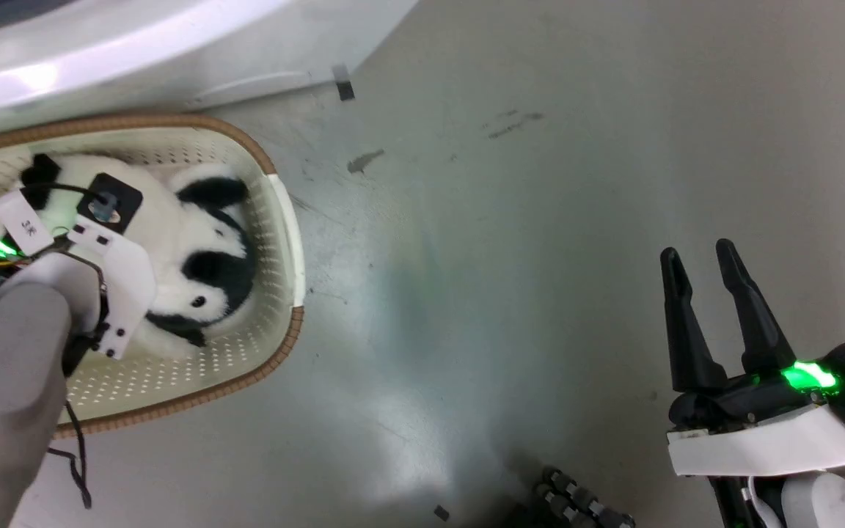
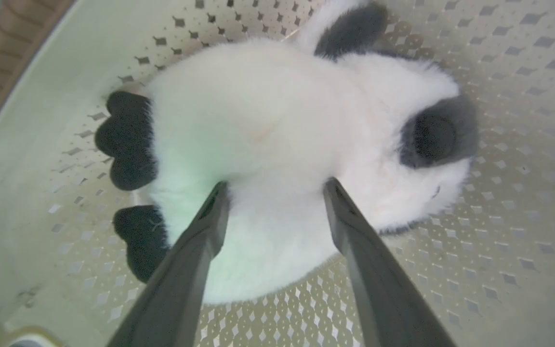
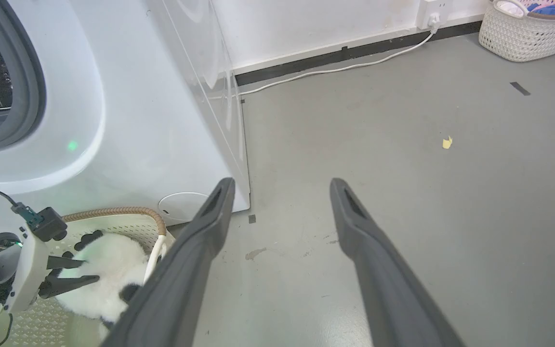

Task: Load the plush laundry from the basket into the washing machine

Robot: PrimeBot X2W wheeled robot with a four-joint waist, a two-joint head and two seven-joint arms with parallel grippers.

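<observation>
Left gripper: down in basket, fingers apart, tips at plush laundry.
Plush laundry: head rightward in left wrist view, long axis across fingers.
Right gripper: fingers apart.

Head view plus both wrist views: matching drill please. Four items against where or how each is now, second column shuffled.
Column 1
1. panda
2. left gripper
3. right gripper
4. white woven basket

Column 2
A. jaws apart over bare grey floor
B. far off, by the wall
C. lying in the cream basket
D. jaws apart, astride white fur

Pairs: 1-C, 2-D, 3-A, 4-B
</observation>
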